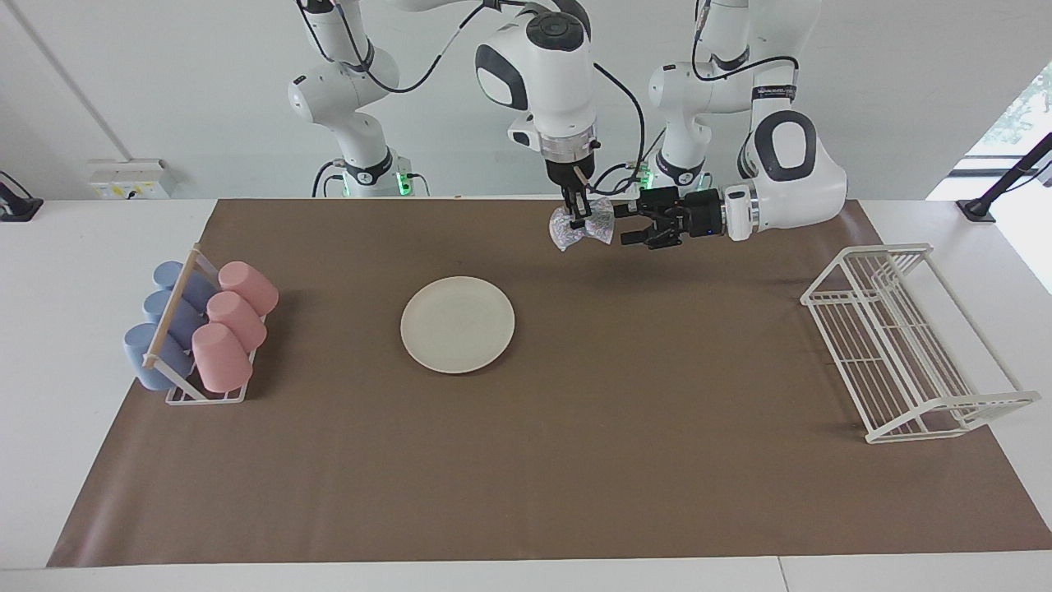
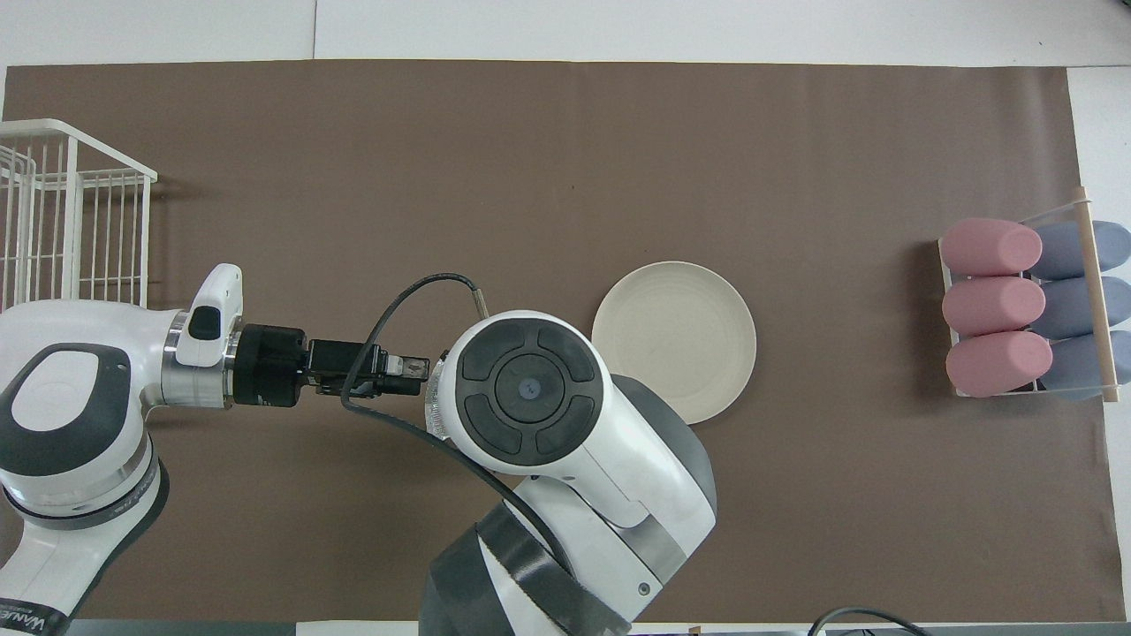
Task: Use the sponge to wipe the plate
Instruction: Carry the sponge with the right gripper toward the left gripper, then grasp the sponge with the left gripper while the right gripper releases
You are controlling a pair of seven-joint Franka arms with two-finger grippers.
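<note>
The cream-white plate (image 1: 457,324) (image 2: 674,341) lies flat on the brown mat, with nothing on it. My right gripper (image 1: 578,215) points straight down and is shut on the silvery sponge (image 1: 582,226), which hangs in the air over the mat. The plate lies farther from the robots and toward the right arm's end. My left gripper (image 1: 626,224) (image 2: 411,367) reaches in level from the side, open, its tips just beside the sponge's edge. In the overhead view the right wrist hides its own fingers, and only a sliver of the sponge (image 2: 432,408) shows.
A rack of pink and blue cups (image 1: 201,329) (image 2: 1029,305) stands at the right arm's end. A white wire dish rack (image 1: 904,345) (image 2: 62,212) stands at the left arm's end. The brown mat (image 1: 575,460) covers most of the table.
</note>
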